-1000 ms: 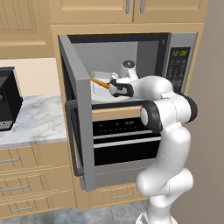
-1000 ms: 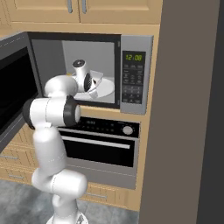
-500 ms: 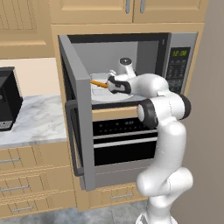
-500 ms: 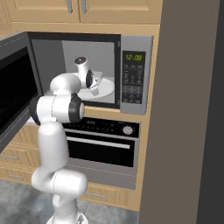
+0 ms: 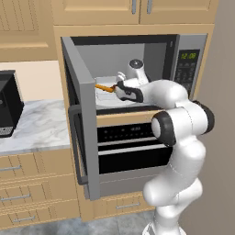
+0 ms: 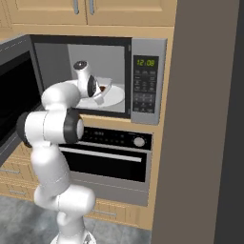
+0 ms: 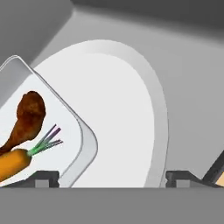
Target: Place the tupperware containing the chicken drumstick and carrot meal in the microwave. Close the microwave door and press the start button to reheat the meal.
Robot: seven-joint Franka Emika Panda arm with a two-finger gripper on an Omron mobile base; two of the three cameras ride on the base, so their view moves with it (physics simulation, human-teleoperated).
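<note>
Inside the microwave (image 6: 143, 81), the tupperware (image 7: 81, 131) rests on the round white turntable plate (image 7: 127, 113), off toward the side nearest the open microwave door (image 5: 80, 133). It holds the chicken drumstick (image 7: 26, 118) and the carrot (image 7: 13, 164), lying side by side. The gripper (image 7: 111, 178) hangs spread wide apart, one finger just past the tupperware's rim, gripping nothing.

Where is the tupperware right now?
The tupperware sits inside the open microwave on the round white plate, at the hand view's left, holding the chicken drumstick and carrot.
</note>
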